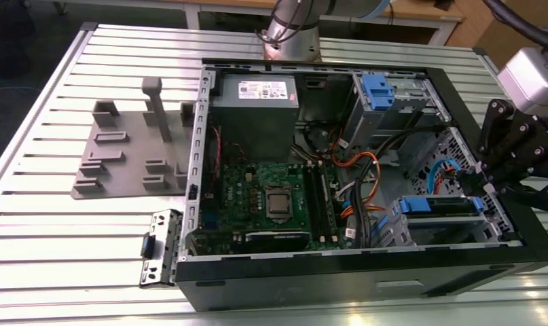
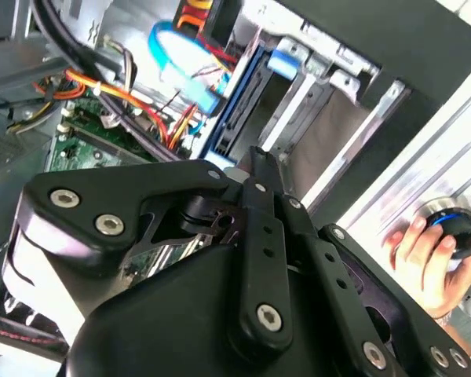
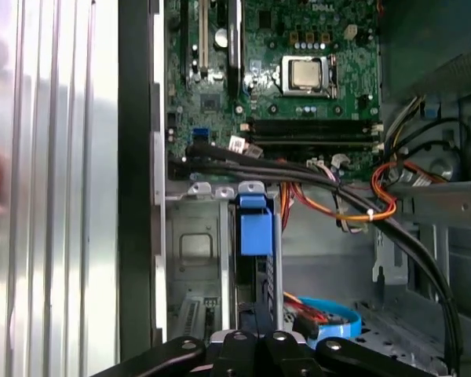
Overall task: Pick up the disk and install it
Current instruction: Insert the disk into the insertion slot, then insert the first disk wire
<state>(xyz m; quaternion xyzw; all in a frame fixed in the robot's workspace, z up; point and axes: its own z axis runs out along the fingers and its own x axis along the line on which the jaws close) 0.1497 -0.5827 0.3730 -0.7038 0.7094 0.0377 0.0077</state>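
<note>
Black pincer (image 2: 255, 169) at disk (image 3: 255, 236) in bay, computer case (image 1: 346, 278) on slatted metal table (image 1: 65, 238)

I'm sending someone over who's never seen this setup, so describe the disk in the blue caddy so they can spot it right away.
Start at the open black computer case on the slatted metal table. In the exterior view, find the metal drive cage at its lower right corner, beside the black gripper. The disk sits there edge-up, framed in bright blue plastic, unlike the grey power supply box.
</note>
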